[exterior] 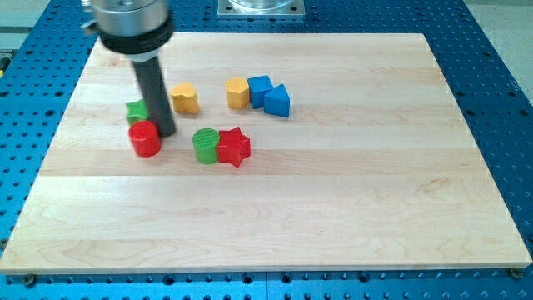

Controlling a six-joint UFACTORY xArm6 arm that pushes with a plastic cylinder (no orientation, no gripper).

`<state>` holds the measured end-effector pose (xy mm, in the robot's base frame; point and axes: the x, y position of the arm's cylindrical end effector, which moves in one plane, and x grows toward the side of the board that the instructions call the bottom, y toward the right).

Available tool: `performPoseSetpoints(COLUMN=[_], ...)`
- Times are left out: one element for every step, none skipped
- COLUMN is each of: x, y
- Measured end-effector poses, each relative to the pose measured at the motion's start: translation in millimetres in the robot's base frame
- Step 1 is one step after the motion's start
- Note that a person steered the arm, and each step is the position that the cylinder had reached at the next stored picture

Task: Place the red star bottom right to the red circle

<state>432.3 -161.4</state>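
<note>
The red star (234, 147) lies left of the board's middle, touching a green circle (206, 145) on its left. The red circle (145, 138) lies further to the view's left. My tip (165, 132) rests on the board just right of the red circle's top, close to it. The rod rises toward the view's top left and partly hides a green block (136, 110) behind it.
A yellow block (186, 97) lies right of the rod. A yellow block (238, 92), a blue cube (260, 89) and a blue triangular block (278, 102) sit in a row above the red star. The wooden board (350, 183) lies on a blue perforated table.
</note>
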Motion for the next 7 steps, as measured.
performPoseSetpoints(x=[35.1, 60.2, 88.2, 68.0, 55.6, 1.0, -11.3], y=[15.8, 51.5, 90.9, 102.2, 78.0, 104.2, 102.2])
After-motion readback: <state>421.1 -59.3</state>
